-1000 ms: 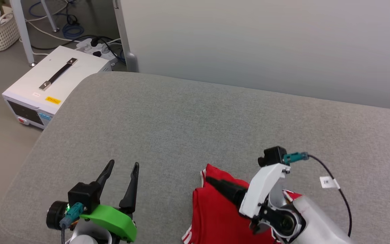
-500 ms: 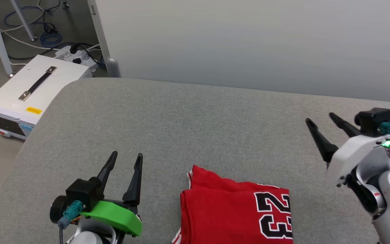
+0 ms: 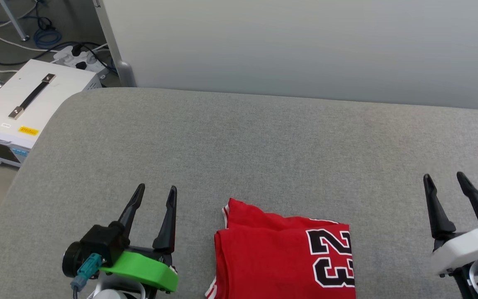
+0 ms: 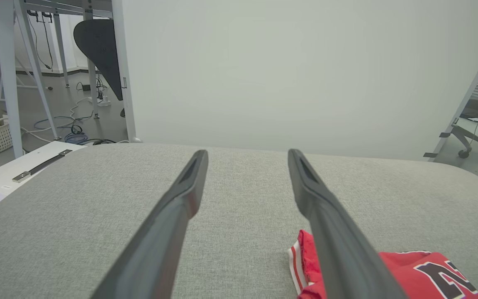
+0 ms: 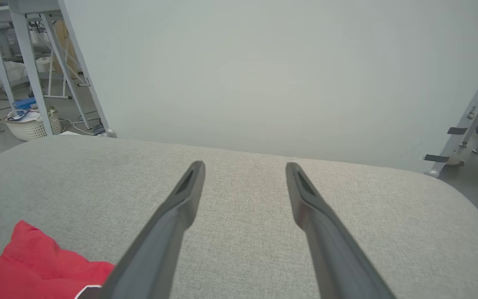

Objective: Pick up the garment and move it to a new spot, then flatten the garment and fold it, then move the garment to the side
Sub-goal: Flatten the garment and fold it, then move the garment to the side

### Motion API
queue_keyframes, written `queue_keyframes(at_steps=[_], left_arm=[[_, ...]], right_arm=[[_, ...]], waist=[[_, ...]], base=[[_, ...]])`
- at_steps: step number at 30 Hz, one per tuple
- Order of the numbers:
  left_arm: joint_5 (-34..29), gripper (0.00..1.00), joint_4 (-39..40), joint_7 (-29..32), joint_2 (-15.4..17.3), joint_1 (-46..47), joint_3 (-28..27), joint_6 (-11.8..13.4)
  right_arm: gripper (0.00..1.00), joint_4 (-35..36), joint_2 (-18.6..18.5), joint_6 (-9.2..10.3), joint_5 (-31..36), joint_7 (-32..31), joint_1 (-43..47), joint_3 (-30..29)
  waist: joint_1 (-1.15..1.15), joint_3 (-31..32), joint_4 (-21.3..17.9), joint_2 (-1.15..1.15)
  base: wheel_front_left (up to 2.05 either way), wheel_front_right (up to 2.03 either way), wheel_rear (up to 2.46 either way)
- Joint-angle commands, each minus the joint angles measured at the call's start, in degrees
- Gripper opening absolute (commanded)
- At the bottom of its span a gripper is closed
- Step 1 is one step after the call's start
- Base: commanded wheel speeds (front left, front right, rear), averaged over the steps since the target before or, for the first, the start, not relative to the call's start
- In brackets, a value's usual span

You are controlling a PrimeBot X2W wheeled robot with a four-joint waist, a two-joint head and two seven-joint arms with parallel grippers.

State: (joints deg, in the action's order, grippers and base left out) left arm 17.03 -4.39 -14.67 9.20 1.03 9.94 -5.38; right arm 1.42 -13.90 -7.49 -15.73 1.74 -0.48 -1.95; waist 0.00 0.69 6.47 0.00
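While the garment [image 3: 280, 253] lies folded, the left pincer [image 3: 157, 187] and right pincer [image 3: 443, 175] gape empty.

Left gripper [image 3: 157, 187], right gripper [image 3: 443, 175]: fingers [image 4: 181, 207] spread apart, seemingly hovering.

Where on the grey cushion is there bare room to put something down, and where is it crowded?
Free: the cushion stretch between the folded red jersey and the pale wall panel; also the strip between jersey and right gripper. Crowded: the near edge, where left gripper, jersey and right gripper sit.
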Motion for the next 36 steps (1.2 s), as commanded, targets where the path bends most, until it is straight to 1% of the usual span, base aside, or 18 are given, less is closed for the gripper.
queue_keyframes(at_steps=[1,5,9,15,19,22,26,30,32,36], left_arm=[[-0.8,1.0,0.5,-0.3,-0.7,-1.2,-0.5,-0.5],[-1.9,1.0,1.2,-0.3,-1.9,-1.8,-1.4,-1.0],[-3.4,1.0,1.6,-0.3,-2.7,-1.9,-1.8,-1.5],[-4.2,1.0,1.5,-0.3,-3.4,-1.3,-2.2,-1.9],[-4.5,1.0,1.4,-0.3,-3.5,-1.0,-2.3,-2.0],[-4.6,1.0,1.4,-0.3,-3.5,-0.8,-2.5,-2.1],[-4.7,1.0,1.3,-0.3,-3.5,-0.4,-2.2,-2.1],[-5.1,1.0,1.1,-0.3,-3.2,0.3,-1.3,-2.1],[-5.1,1.0,1.0,-0.3,-3.2,0.8,-0.7,-2.1],[-5.2,1.0,0.9,-0.3,-3.2,1.9,0.1,-2.1]], right_arm=[[1.0,1.0,1.6,0.0,0.5,0.7,1.7,-1.0],[1.0,2.0,4.5,0.0,0.8,2.0,4.2,-1.9],[1.0,1.8,5.9,0.0,1.8,2.9,5.4,-1.8],[1.0,1.1,6.6,0.0,2.0,3.1,5.6,-1.8],[1.0,0.8,6.1,0.0,2.2,0.1,5.7,-1.1],[1.0,0.7,4.3,0.0,0.8,-7.8,5.6,1.9],[1.0,2.8,2.7,0.0,-4.6,-24.6,5.8,5.3],[1.0,6.4,3.2,0.0,-8.7,-39.9,5.7,5.6],[1.0,7.8,3.7,0.0,-9.1,-45.5,5.3,5.4],[1.0,8.2,5.5,0.0,-7.7,-53.2,4.0,5.1]], waist=[[0.0,-0.2,-0.1,0.0],[0.0,-0.6,-0.3,0.0],[0.0,-0.9,-0.6,0.0],[0.0,-1.1,-0.7,0.0],[0.0,-1.4,-0.5,0.0],[0.0,-2.1,-0.4,0.0],[0.0,-2.9,0.0,0.0],[0.0,-4.3,0.8,0.0],[0.0,-5.1,1.5,0.0],[0.0,-6.8,2.9,0.0]], base=[[0.0,0.0,0.0],[0.0,0.0,0.0],[0.0,0.0,0.0],[0.0,0.0,0.0],[0.0,0.0,0.0],[0.0,0.0,0.0],[0.0,0.0,0.0],[0.0,0.0,0.0],[0.0,0.0,0.0],[0.0,0.0,0.0]])
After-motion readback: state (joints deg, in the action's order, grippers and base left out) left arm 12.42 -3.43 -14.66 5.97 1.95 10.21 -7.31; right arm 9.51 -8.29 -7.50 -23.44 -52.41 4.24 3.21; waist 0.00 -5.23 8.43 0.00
